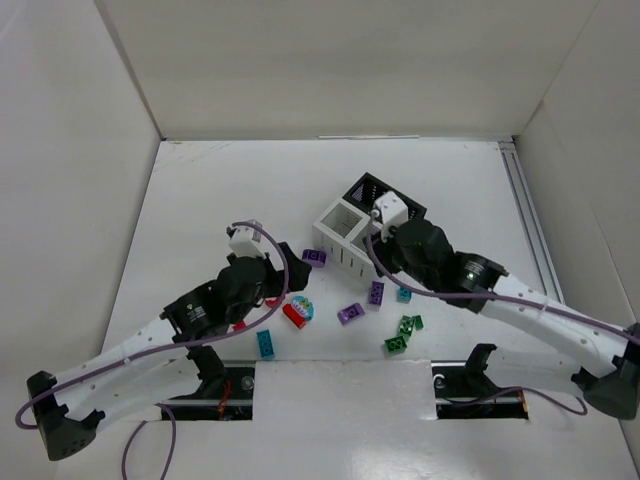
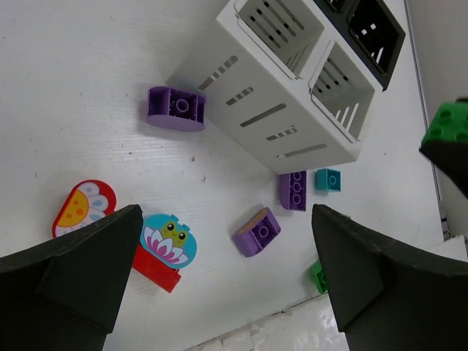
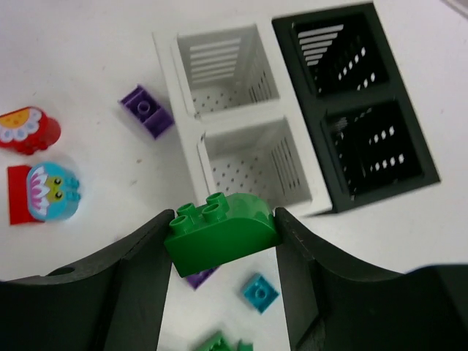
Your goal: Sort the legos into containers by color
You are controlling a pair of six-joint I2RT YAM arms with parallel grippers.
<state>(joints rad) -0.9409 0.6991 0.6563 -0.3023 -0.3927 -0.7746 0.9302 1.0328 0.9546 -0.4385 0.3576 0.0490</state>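
By the near white bin (image 3: 202, 157)'s rim, the right gripper (image 3: 223, 219) clamped a green lego (image 3: 223, 240); the left gripper (image 2: 227, 212) hung wide open above loose legos (image 2: 256, 232).

Bright even light, soft shadows, sharp focus, slight edge distortion

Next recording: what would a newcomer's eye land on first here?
The bright green brick pinched in the right gripper, right by the white-and-black containers. Next, the frog-printed teal piece among loose purple, red and teal legos scattered on the table.
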